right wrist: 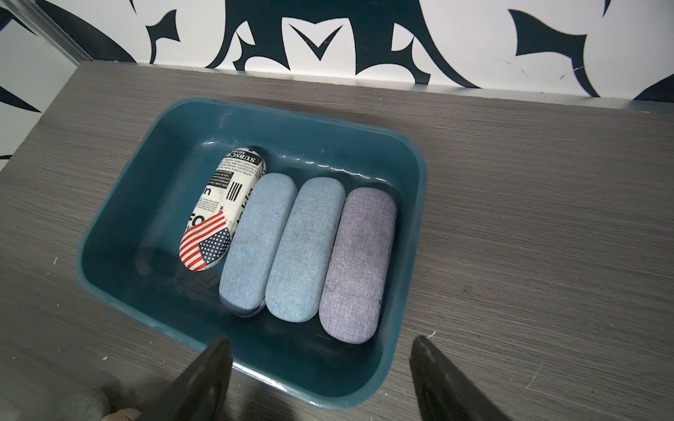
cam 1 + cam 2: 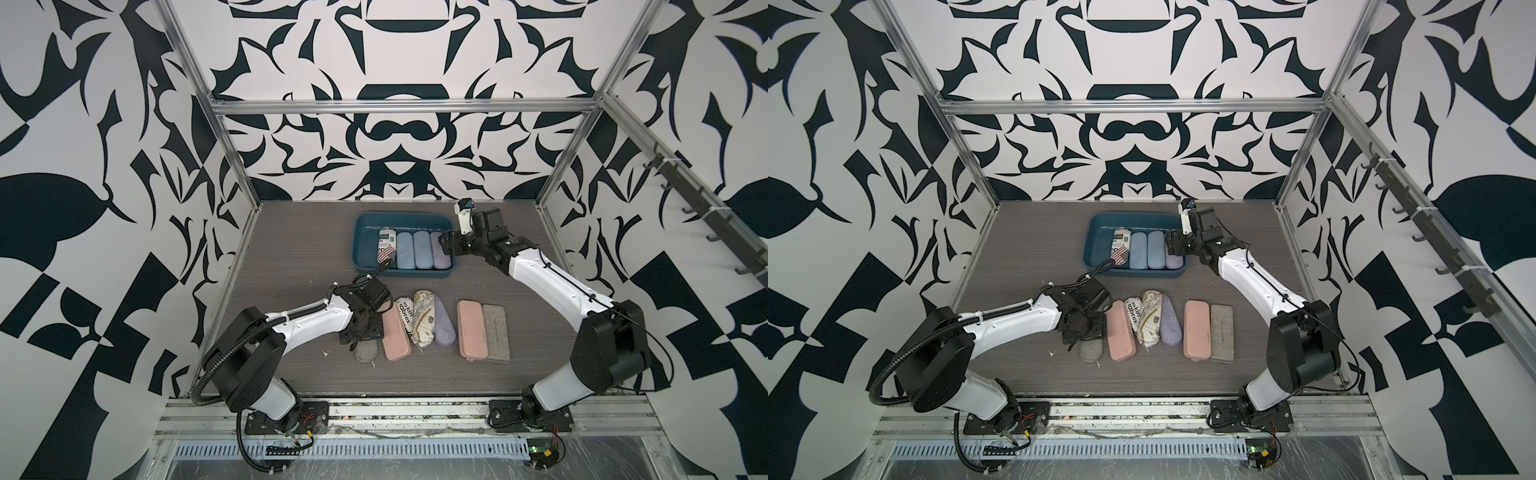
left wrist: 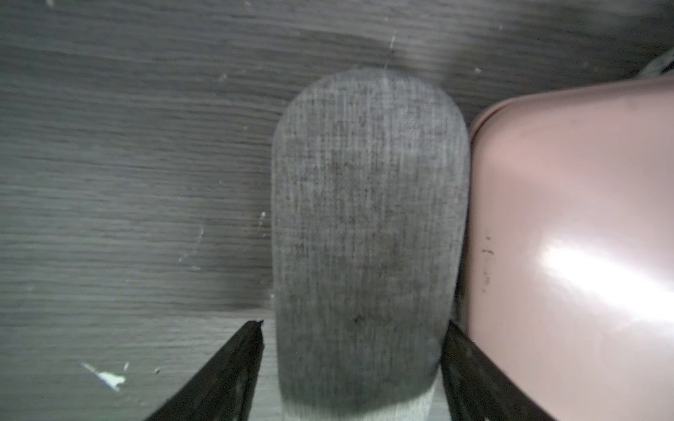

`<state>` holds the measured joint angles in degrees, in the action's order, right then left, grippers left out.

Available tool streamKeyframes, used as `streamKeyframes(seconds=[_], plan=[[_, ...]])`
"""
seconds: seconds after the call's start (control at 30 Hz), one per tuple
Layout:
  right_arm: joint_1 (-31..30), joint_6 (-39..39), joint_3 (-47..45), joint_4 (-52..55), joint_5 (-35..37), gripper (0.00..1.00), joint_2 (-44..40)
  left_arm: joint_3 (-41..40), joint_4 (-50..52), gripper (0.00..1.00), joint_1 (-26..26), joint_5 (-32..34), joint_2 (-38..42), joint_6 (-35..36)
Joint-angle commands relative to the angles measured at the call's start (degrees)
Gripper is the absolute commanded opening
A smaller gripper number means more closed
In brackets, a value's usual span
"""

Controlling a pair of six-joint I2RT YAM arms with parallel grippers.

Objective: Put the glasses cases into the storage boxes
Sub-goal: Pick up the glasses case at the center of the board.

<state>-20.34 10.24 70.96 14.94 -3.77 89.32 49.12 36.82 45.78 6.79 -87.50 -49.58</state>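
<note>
Grey wood-grain bench (image 2: 291, 257) runs up to patterned black-and-white walls, with an aluminium frame post at each back corner. Toward the back sits the teal storage box (image 2: 360, 249), with bare bench on all sides of it.

Four cases lie side by side in the box: the flag newspaper case (image 1: 219, 211), two light blue cases (image 1: 255, 240) (image 1: 302, 248) and a lavender case (image 1: 359, 262). The lavender one lies close along one side wall. A broad strip of box floor is free between the flag case and the opposite wall, and a narrower strip runs along the far wall.

The right pincer (image 1: 319, 344) hangs over the box's near rim, its fingers spread wide with nothing between them.

Nearer the arms, a row of cases lies on the bench: a grey case (image 3: 368, 200), a pink case (image 3: 569, 237), a newspaper case (image 2: 405, 318), a map-print case (image 2: 424, 320), a second lavender case (image 2: 444, 322), then a gap, a second pink case (image 2: 469, 328) and a grey felt case (image 2: 496, 332).

The left pincer (image 3: 355, 328) straddles the grey case, parted and not clamped. One finger is wedged in the slit beside the pink case. The other shows a sliver of bench between it and the grey case, and beyond it the bench is open.
</note>
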Motion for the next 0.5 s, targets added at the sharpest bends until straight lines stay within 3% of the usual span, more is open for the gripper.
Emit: streamKeyframes(seconds=[0.0,0.17,0.47], plan=[[0.1,0.4,1.0,-1.0,-0.5,0.8,-0.2,-1.1,1.6,0.78,0.2,0.3,-0.5,-0.9],[0.1,0.4,1.1,-0.8,-0.5,0.8,-0.1,-0.4,0.8,0.77,0.2,-0.1,-1.8,-0.3],[0.1,0.4,1.2,-0.9,-0.5,0.8,-0.1,2.3,4.4,0.58,0.2,1.8,-0.9,1.1]])
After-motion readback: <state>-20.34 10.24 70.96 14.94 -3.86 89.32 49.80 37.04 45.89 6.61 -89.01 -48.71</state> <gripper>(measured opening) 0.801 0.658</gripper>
